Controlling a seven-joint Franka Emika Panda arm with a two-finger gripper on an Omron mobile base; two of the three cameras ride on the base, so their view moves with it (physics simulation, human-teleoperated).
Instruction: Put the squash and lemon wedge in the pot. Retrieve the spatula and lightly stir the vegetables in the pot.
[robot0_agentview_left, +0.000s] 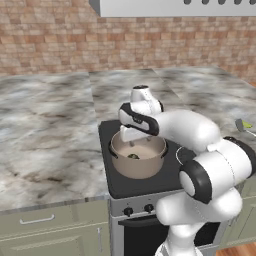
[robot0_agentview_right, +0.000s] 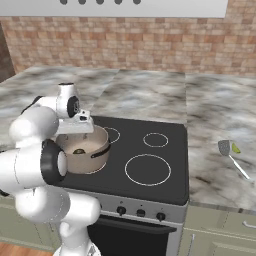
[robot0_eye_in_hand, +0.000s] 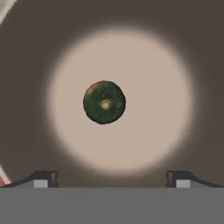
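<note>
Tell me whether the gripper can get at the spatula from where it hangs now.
Probably yes, after a swing: the open gripper hangs over the pot, while the spatula lies uncovered on the counter right of the stove, a lemon wedge beside its head.

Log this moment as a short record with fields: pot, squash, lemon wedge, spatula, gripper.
pot: on the stove's front left burner, upright
squash: small, dark green, round; lying on the pot's pale floor, near the middle
lemon wedge: on the counter right of the stove, beside the spatula's head; not in the pot
spatula: flat on the same counter, untouched
gripper: above the pot, pointing down into it, jaws open and holding nothing
</note>
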